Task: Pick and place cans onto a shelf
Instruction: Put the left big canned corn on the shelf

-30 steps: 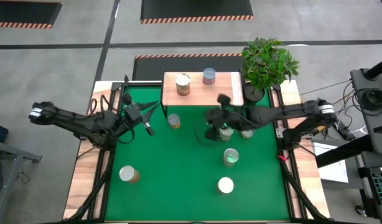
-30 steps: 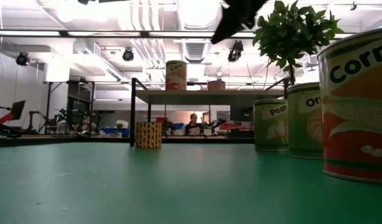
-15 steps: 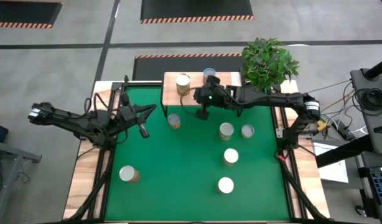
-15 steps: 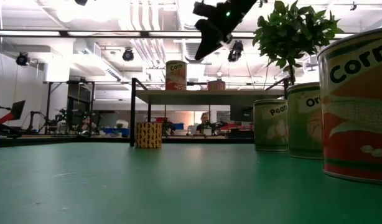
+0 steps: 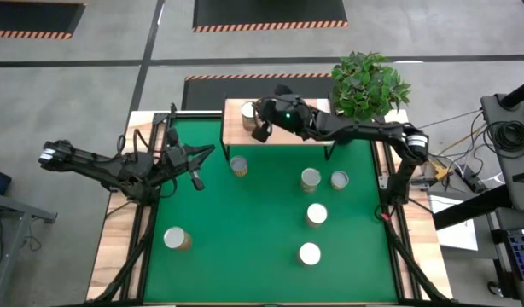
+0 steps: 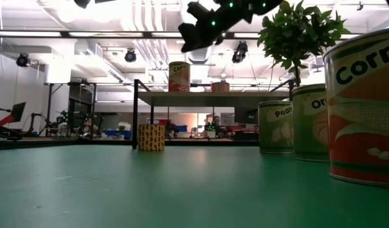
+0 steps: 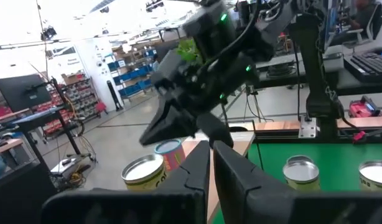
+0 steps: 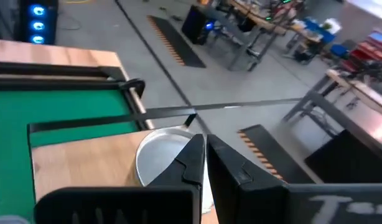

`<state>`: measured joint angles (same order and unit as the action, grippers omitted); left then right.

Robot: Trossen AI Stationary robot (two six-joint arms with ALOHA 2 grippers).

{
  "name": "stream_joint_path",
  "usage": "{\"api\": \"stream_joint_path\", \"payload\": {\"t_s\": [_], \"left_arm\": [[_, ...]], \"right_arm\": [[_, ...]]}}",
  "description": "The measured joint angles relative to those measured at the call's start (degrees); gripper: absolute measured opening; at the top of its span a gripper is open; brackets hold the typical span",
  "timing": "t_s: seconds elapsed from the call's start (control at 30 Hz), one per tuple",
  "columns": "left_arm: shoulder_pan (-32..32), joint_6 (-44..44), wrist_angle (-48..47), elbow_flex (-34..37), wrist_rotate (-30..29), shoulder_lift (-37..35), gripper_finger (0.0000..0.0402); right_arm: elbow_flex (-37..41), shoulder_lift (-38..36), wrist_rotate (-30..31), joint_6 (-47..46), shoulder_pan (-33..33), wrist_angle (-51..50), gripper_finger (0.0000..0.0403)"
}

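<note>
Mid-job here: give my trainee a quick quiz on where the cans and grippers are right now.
1. True or false: the right gripper is shut and empty, like the left gripper waiting over the table's left side.
2. How many cans stand on the green table?
3. The right gripper hovers over: A) the shelf; B) the plant; C) the table's front edge.
Key: 1 true; 2 six; 3 A.

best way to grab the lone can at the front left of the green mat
Grip the can across its round side wall, coming straight down from above with the fingers either side of the flat silvery top. It stands upright with bare green mat all round and no other can near, so any approach angle is free. The left gripper looks nearer to it.
</note>
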<state>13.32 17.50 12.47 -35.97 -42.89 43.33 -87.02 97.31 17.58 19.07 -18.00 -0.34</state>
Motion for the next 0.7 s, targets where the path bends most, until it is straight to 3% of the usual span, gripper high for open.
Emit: {"api": "stream_joint_path", "payload": {"t_s": [0.17,0.47,0.7], "left_arm": [[0.0,1.3,0.5,0.0,0.0,-0.1,0.0004],[0.0,2.9,0.9,0.0,0.0,-0.2,0.0004],[0.0,3.2,0.9,0.0,0.0,-0.2,0.0004]], "right_arm": [[0.0,2.0,-6.0,-1.7,-1.7,0.9,0.0009],[0.0,2.3,-5.0,-1.0,-3.4,-0.8,0.0009],[0.0,1.9,-0.9,3.0,-3.8,-1.0,0.0008]]}}
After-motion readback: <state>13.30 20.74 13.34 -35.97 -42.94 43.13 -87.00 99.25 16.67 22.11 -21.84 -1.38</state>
